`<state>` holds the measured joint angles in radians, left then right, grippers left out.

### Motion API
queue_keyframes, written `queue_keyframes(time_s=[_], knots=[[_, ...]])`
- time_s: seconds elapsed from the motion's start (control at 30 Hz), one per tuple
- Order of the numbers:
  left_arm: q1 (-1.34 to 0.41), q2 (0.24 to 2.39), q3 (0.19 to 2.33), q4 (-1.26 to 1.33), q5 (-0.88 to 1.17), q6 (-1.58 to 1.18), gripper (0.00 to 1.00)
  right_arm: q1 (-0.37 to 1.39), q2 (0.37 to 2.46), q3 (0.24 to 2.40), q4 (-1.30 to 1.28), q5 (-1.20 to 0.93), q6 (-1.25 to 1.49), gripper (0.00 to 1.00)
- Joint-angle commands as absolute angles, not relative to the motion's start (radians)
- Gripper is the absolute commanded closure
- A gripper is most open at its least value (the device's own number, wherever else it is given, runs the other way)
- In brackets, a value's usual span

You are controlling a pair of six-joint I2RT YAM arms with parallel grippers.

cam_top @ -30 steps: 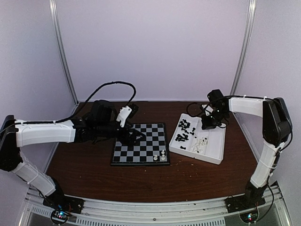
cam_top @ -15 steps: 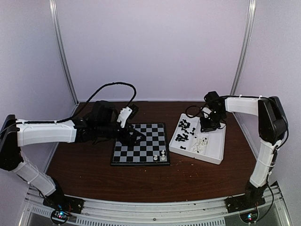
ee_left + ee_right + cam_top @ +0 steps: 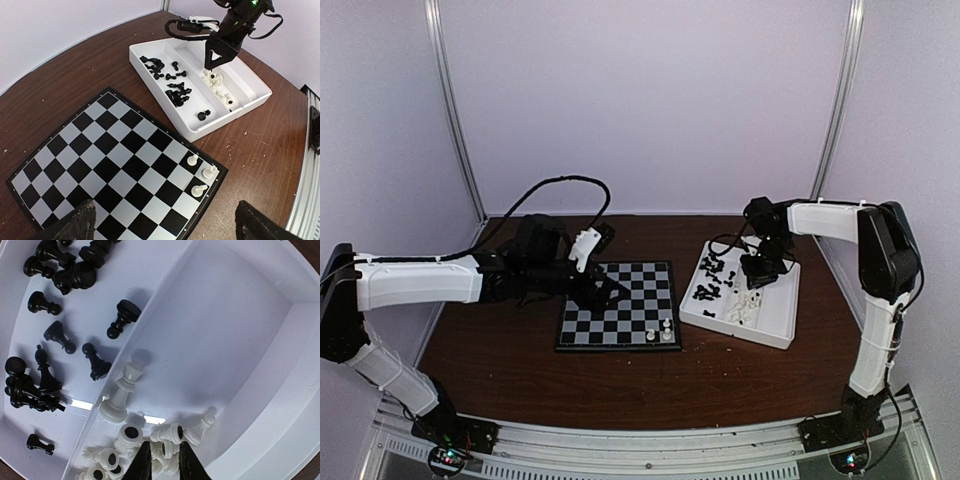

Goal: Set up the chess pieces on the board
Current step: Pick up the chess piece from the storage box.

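Right gripper [image 3: 163, 452], jaws barely apart, sits among glossy white chess pieces [image 3: 172, 432]; hold unclear. Left wrist view shows left gripper [image 3: 165, 227] spread wide over the checkered board [image 3: 115, 150].

three white pieces [image 3: 210, 171] occupy one board [image 3: 100, 150] corner.

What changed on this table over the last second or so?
The right arm swung leftward, bringing its jaws down toward the loose white pieces in the tray. The left arm, the board and the three white pieces standing on it stayed put.
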<state>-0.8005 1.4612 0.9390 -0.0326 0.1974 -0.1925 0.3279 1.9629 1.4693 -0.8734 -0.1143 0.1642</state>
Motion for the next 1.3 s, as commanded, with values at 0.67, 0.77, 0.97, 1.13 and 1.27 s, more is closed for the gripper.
queue_keyframes(time_s=[0.67,0.77,0.97,1.13,1.27], knots=[[-0.804,1.439,0.936,-0.026,0.194,-0.156,0.02,0.342,2.033,1.407,-0.757,-0.055,0.451,0.71],[-0.805,1.435,0.934,-0.035,0.191,-0.144,0.02,0.343,2.034,1.408,-0.738,-0.055,0.448,0.73],[-0.804,1.427,0.928,-0.043,0.177,-0.133,0.02,0.342,2.058,1.431,-0.735,-0.072,0.434,0.78],[-0.804,1.428,0.93,-0.039,0.178,-0.134,0.03,0.342,2.036,1.425,-0.744,-0.083,0.43,0.81],[-0.804,1.436,0.936,-0.035,0.184,-0.133,0.02,0.342,1.999,1.406,-0.755,-0.061,0.42,0.73]])
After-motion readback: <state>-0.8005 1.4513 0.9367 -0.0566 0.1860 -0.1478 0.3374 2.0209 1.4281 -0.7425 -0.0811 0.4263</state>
